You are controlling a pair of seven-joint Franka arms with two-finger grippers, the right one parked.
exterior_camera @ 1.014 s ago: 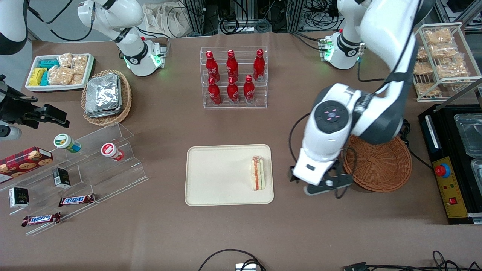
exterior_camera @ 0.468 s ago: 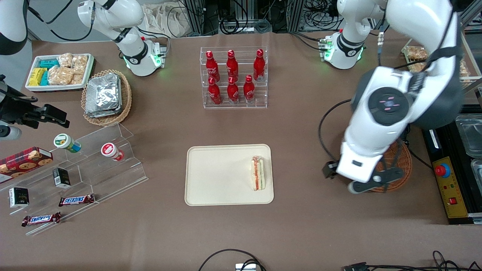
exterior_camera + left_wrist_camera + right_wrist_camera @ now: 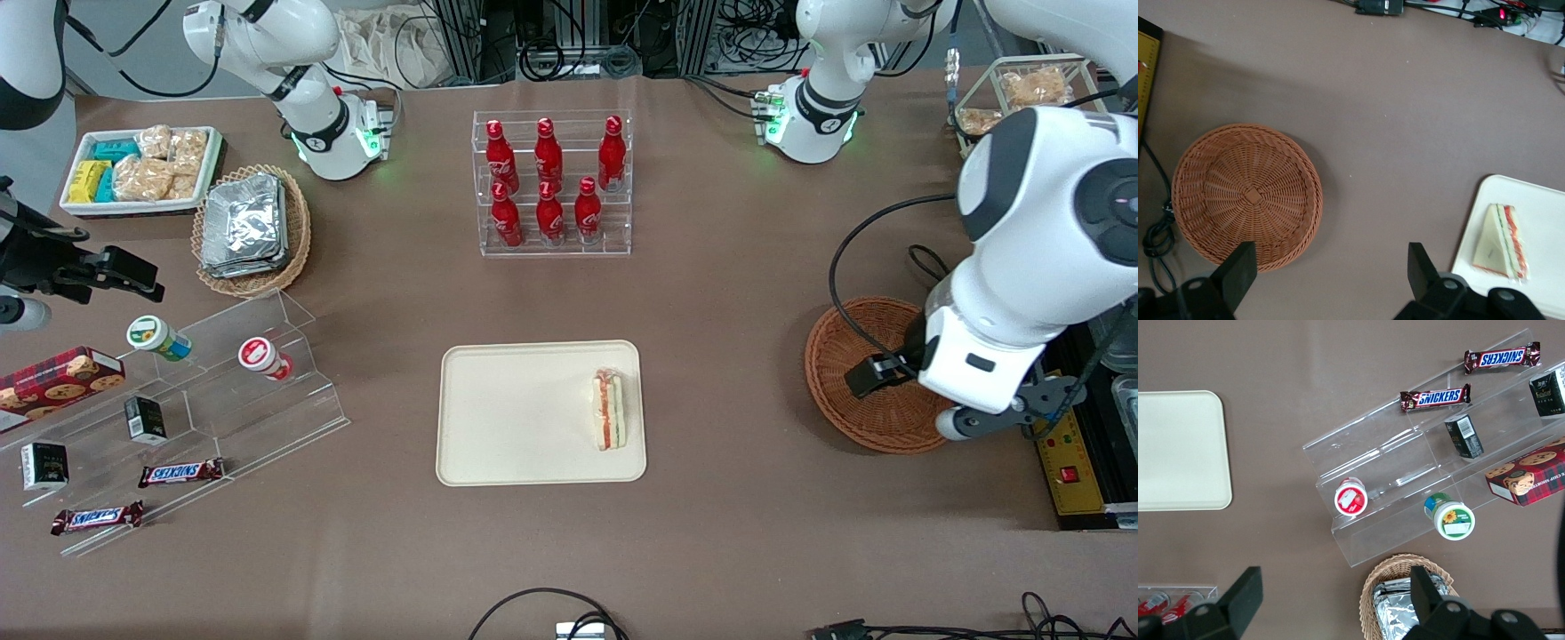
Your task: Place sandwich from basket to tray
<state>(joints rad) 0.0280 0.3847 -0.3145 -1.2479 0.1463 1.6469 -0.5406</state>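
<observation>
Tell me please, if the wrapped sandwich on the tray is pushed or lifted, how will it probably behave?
The sandwich looks soft: pale bread in thin clear wrap, so it would likely squash. Standing on edge by the tray rim, it may tip when pushed. The wrap could be slippery. The open pincer hangs above the basket.

The sandwich [image 3: 609,411] shows pale bread with orange-red and green filling stripes. The tray [image 3: 498,427] is plain cream. The basket [image 3: 845,356] is reddish-brown woven wicker. The tabletop [image 3: 711,293] is uniform brown. The claw [image 3: 1328,273], above the basket, has black fingers [image 3: 1238,270].
</observation>
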